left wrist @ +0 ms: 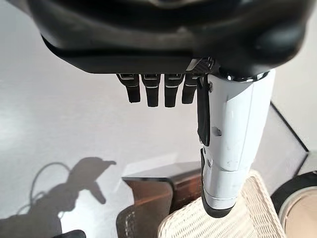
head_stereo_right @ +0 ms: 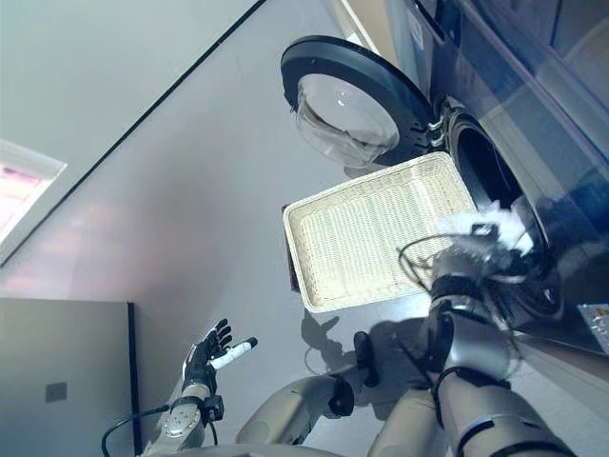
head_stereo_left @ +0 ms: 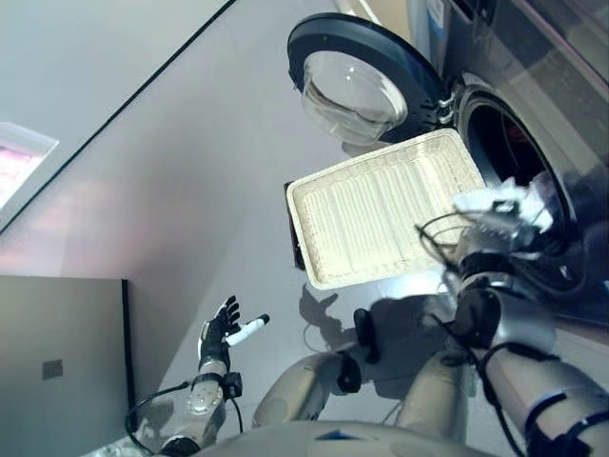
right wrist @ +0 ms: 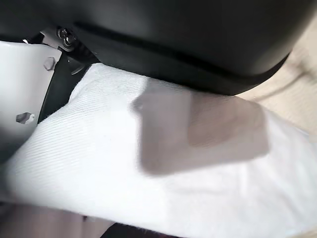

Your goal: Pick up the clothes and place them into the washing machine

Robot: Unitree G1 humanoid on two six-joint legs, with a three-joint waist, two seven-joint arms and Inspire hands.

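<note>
My right hand is at the mouth of the washing machine drum, shut on a white cloth. The cloth lies bunched against the palm in the right wrist view and hides the fingers there. The shallow wicker basket sits beside the machine on the low dark brown box, with nothing in it. My left hand is low at the left, away from the basket, open and holding nothing, with straight fingers.
The round washer door stands swung open to the left of the drum, just behind the basket. A grey cabinet stands at the lower left. Bare grey floor lies between the cabinet and the basket.
</note>
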